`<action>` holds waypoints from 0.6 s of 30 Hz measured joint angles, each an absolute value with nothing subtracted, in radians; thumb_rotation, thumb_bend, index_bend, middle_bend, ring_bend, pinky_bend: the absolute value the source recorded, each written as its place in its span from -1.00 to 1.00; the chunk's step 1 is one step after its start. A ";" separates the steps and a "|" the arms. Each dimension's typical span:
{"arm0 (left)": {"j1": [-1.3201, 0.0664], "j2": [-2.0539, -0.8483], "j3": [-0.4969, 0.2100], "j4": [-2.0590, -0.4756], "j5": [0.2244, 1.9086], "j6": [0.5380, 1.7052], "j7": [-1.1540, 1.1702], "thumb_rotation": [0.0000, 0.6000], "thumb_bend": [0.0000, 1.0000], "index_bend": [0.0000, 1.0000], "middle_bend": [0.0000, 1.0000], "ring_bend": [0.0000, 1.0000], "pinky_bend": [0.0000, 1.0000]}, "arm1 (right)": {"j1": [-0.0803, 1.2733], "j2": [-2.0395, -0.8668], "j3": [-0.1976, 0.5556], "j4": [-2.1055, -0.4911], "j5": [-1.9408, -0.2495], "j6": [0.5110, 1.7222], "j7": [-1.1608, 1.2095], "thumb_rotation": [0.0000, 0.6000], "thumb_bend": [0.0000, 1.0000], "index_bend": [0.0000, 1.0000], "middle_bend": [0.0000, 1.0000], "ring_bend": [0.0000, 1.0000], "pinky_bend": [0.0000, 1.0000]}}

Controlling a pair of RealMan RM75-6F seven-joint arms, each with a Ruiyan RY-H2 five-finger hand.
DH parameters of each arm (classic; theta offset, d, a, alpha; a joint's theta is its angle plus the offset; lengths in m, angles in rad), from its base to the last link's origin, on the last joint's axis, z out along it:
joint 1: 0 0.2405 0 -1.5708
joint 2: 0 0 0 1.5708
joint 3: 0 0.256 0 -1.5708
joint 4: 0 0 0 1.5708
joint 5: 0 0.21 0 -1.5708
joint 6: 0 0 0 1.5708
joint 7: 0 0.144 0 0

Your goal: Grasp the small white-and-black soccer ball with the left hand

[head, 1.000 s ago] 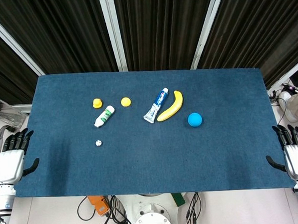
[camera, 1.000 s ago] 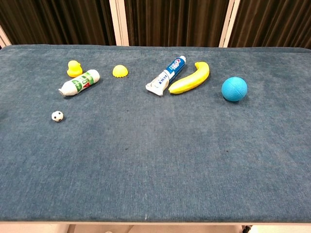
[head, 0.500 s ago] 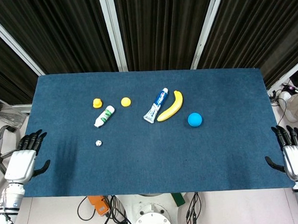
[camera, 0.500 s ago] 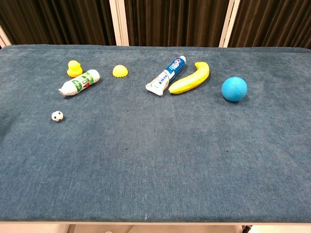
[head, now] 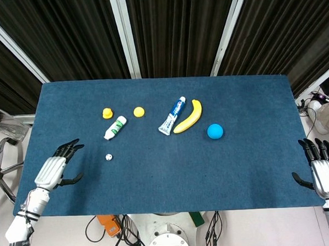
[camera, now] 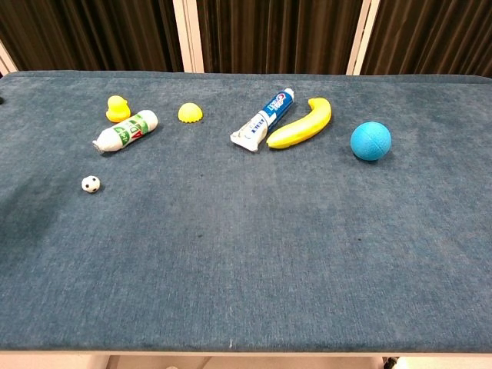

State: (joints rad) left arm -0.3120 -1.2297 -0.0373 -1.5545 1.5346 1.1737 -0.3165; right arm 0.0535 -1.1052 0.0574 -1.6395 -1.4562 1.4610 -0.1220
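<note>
While fingers spread apart, left hand (head: 55, 168) empty, soccer ball (head: 108, 157) lying apart to its right

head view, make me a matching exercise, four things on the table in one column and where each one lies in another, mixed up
Things:
1. soccer ball
2. blue ball
3. banana
4. yellow duck

Places:
A. right beside the blue-and-white toothpaste tube
B. just behind the cap end of the white-and-green tube
C. alone, nearest the left robot hand
D. furthest toward the right robot hand

Pairs: 1-C, 2-D, 3-A, 4-B
</note>
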 measured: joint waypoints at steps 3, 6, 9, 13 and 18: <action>-0.341 -1.250 -0.046 -1.523 1.522 1.133 -0.376 1.00 -0.48 -0.71 -1.00 -1.00 -0.88 | 0.054 -1.104 0.057 -1.639 -1.455 1.458 -0.120 1.00 -0.30 -0.69 -0.69 -0.86 -1.00; -0.367 -1.269 -0.052 -1.487 1.512 1.096 -0.440 1.00 -0.48 -0.67 -1.00 -1.00 -0.88 | 0.055 -1.104 0.058 -1.639 -1.454 1.456 -0.120 1.00 -0.30 -0.69 -0.69 -0.86 -1.00; -0.392 -1.292 -0.058 -1.440 1.504 1.068 -0.488 1.00 -0.48 -0.65 -1.00 -1.00 -0.88 | 0.055 -1.104 0.058 -1.640 -1.453 1.456 -0.121 1.00 -0.30 -0.69 -0.69 -0.86 -1.00; -0.413 -1.332 -0.065 -1.384 1.496 1.055 -0.520 1.00 -0.49 -0.58 -1.00 -1.00 -0.88 | 0.054 -1.104 0.058 -1.640 -1.453 1.459 -0.121 1.00 -0.30 -0.69 -0.69 -0.86 -1.00; -0.431 -1.368 -0.064 -1.333 1.486 1.036 -0.555 1.00 -0.54 -0.50 -1.00 -1.00 -0.89 | 0.052 -1.103 0.059 -1.641 -1.448 1.459 -0.118 1.00 -0.30 -0.69 -0.69 -0.86 -1.00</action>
State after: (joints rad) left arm -0.4314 -1.3675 -0.0636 -1.3329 1.4861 1.0356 -0.5547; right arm 0.0521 -1.1028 0.0586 -1.6410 -1.4478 1.4591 -0.1179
